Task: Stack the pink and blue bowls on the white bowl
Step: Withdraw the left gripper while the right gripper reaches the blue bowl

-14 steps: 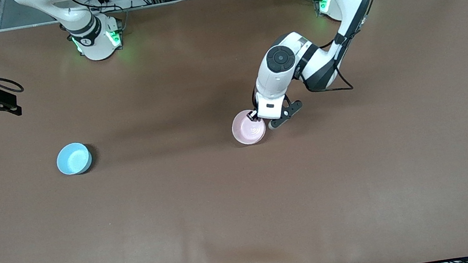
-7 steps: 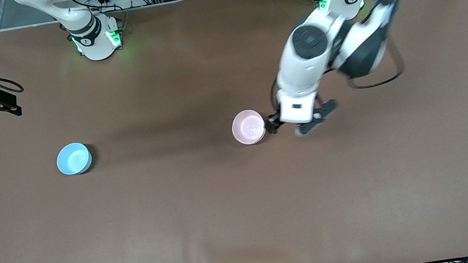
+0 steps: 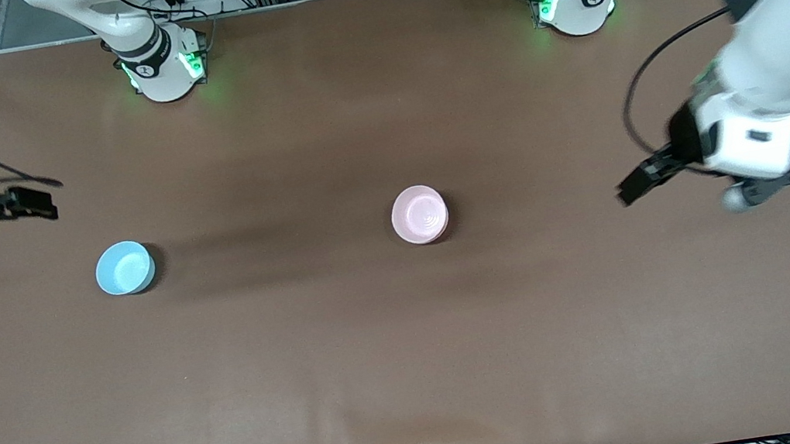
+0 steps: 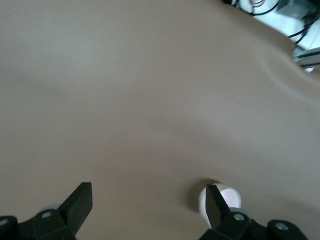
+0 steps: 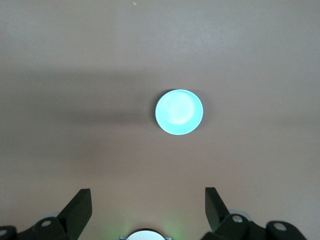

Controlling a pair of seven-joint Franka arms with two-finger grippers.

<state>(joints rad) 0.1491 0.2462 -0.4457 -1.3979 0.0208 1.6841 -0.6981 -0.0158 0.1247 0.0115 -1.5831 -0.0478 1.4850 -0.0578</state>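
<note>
Small round pale pink bowl [image 3: 420,214] sits mid brown table [image 3: 413,344]. Light blue round bowl [image 3: 125,268] toward right arm's end. Left gripper [image 4: 149,206] jaws wide apart, nothing in them, up over table's left-arm end. Right gripper [image 5: 148,208] same, over right-arm end.

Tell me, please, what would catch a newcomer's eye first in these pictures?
Two small bowls stand apart on the broad brown table: the pink bowl near the middle and the blue bowl toward the right arm's end. The left gripper hangs open over bare table at the left arm's end, holding nothing. The right gripper hangs open at its own end, the blue bowl in its view.
</note>
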